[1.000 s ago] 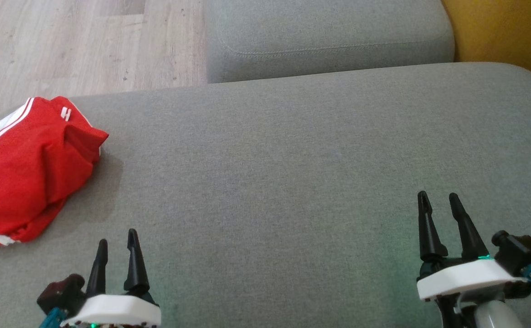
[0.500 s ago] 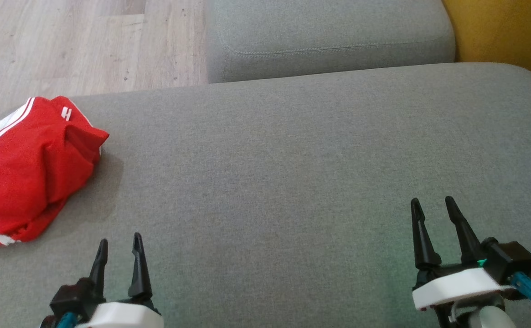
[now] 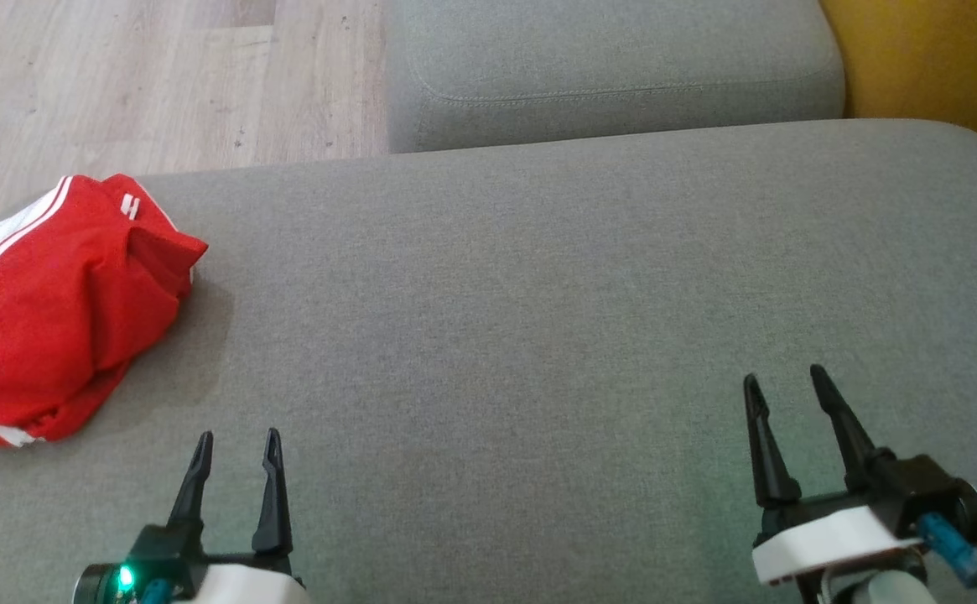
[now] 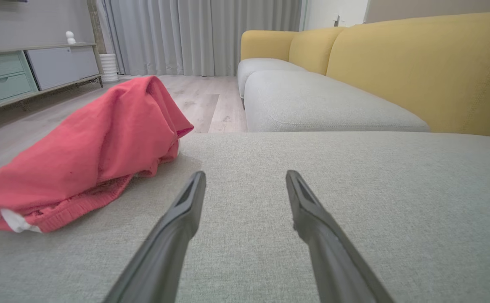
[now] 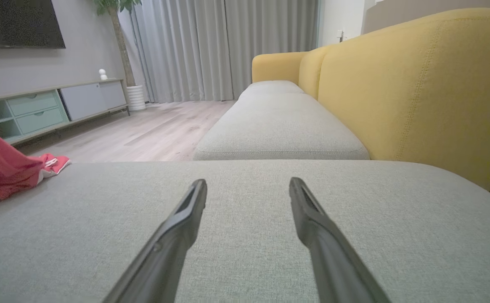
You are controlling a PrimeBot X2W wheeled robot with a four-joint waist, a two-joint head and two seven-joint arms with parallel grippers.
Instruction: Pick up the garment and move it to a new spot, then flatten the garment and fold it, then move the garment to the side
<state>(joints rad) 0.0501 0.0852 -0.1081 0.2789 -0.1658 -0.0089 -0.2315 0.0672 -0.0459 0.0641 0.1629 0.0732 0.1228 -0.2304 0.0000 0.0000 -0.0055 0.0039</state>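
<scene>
Overhead, head cam: left gripper (image 3: 238,434) & right gripper (image 3: 782,374) both spread wide, empty, above grey seat cushion (image 3: 538,319); red garment (image 3: 60,310) crumpled at cushion's left edge. L wrist cam: garment ahead-left of fingers, apart. R wrist cam: garment well off to left.

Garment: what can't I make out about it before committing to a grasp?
Head view: the garment runs off the left edge, so its full outline is cut off.
Left wrist view: its far side is hidden behind its own bunched hump.
Right wrist view: part of it is cut off by the left edge.
Every view: top folds cover the layers beneath.
</scene>
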